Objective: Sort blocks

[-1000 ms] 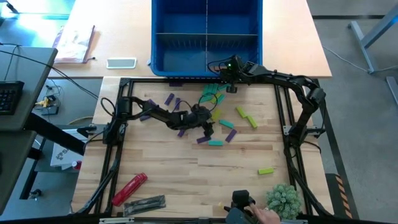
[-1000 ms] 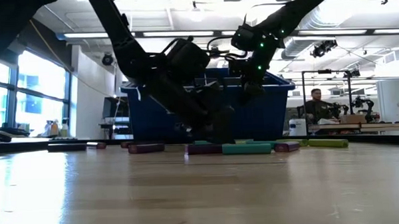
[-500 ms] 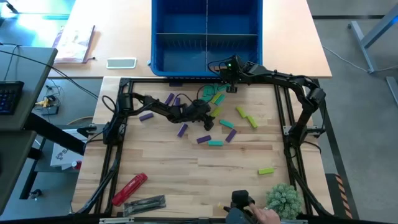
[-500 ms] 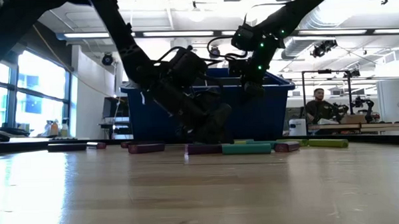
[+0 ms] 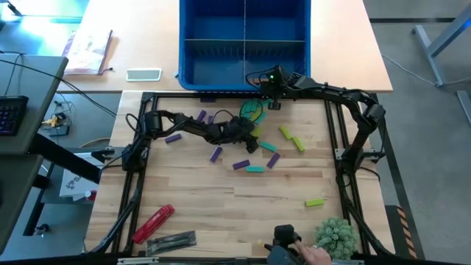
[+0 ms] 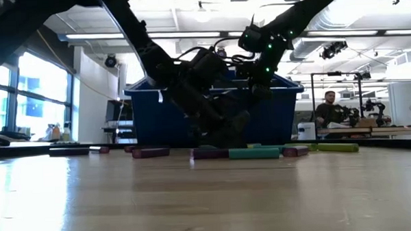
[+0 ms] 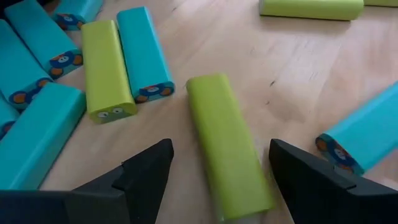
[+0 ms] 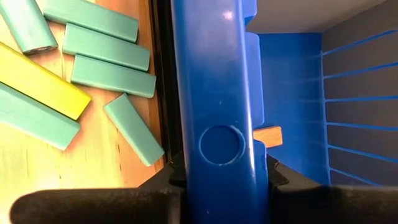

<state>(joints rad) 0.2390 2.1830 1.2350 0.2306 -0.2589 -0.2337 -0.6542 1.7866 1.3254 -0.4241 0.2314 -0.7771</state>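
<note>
Purple, teal and lime blocks lie scattered flat on the wooden table. A teal cluster (image 5: 250, 110) sits near the blue bin (image 5: 243, 87). My left gripper (image 5: 254, 143) is low over the table's middle and open. Its fingers stand on either side of a lime block (image 7: 227, 146) that lies flat, without touching it. Teal and lime blocks (image 7: 106, 68) lie just beyond. My right gripper (image 5: 274, 103) is at the bin's near rim, shut on it. A tan block (image 8: 267, 135) shows inside the bin. My right gripper holds the bin's near wall (image 8: 217, 124) at its rim, one finger (image 8: 177, 174) on the outside and the other (image 8: 273, 174) on the inside. The fingers come slanting down from the right. The bin stands on the table.
Black frame rails (image 5: 335, 147) border the work area. A red cylindrical tool (image 5: 153, 222) and a grey object (image 5: 171, 241) lie at the near left. A green plant-like clump (image 5: 335, 235) and a person's hand (image 5: 313, 254) are at the near edge. A lone lime block (image 5: 314, 202) lies near right.
My left gripper has gone toward the table's far edge and slightly right, away from the purple and teal blocks at the middle and up to the lime block by the teal cluster. It has stayed open. No block has moved.
</note>
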